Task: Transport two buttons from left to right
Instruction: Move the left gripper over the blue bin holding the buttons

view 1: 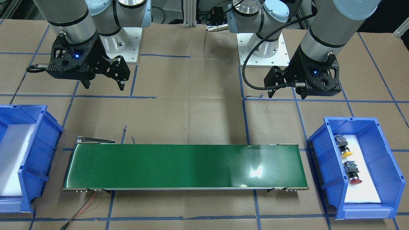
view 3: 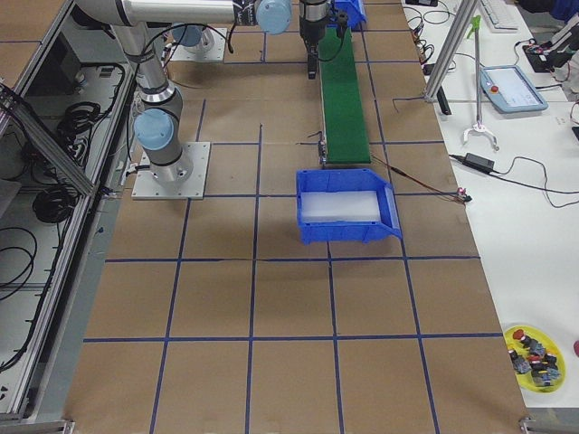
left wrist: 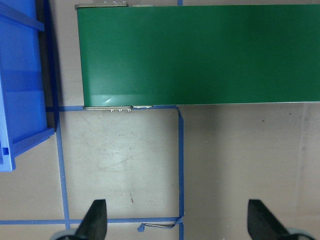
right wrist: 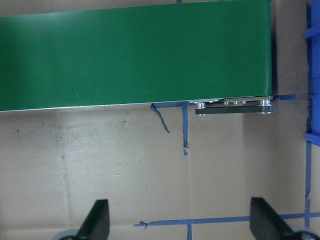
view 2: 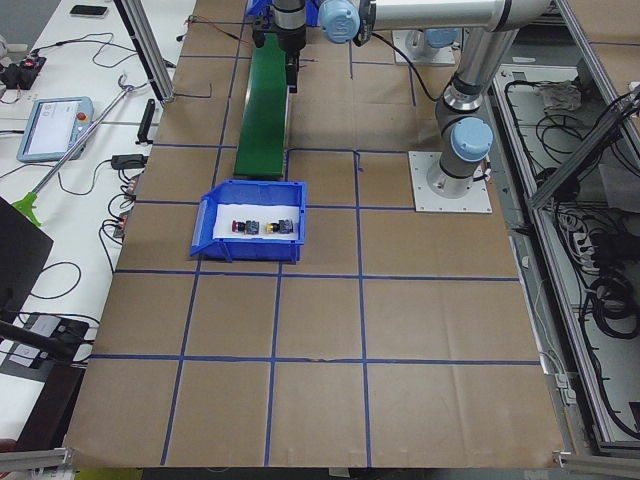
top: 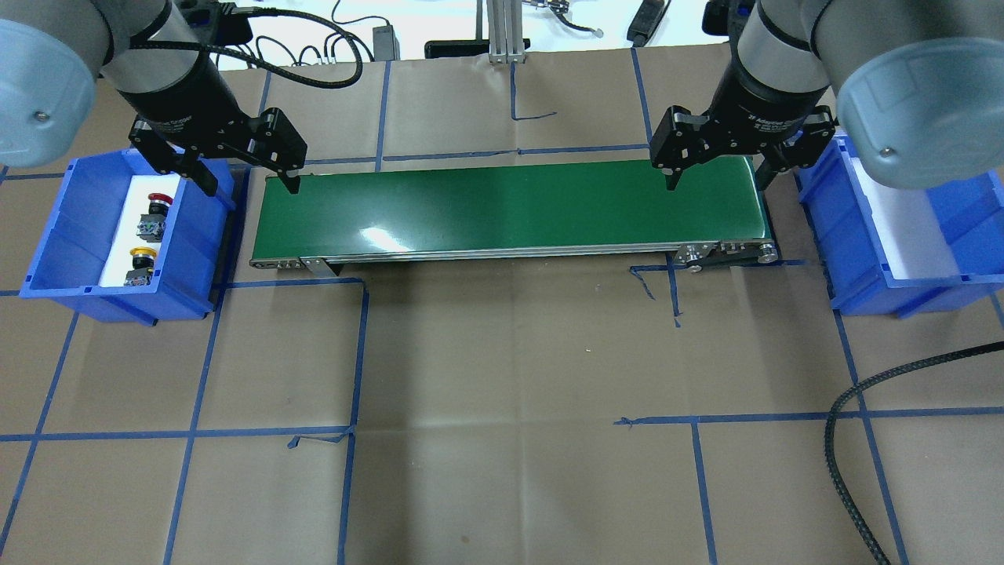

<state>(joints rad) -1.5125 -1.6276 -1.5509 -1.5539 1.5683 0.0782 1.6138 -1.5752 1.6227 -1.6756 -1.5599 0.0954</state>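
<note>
Two buttons lie on white foam in the blue bin at the table's left end: a red-capped button and a yellow-capped button. In the front-facing view the yellow button and the red button show in that bin. My left gripper is open and empty, raised over the paper beside the belt, near its left end. My right gripper is open and empty, raised over the paper beside the belt, near its right end. Both wrist views show spread fingertips above brown paper.
A green conveyor belt runs left to right between the bins. A second blue bin with bare white foam stands at the right end. Blue tape lines cross the brown paper. A black cable lies at the near right.
</note>
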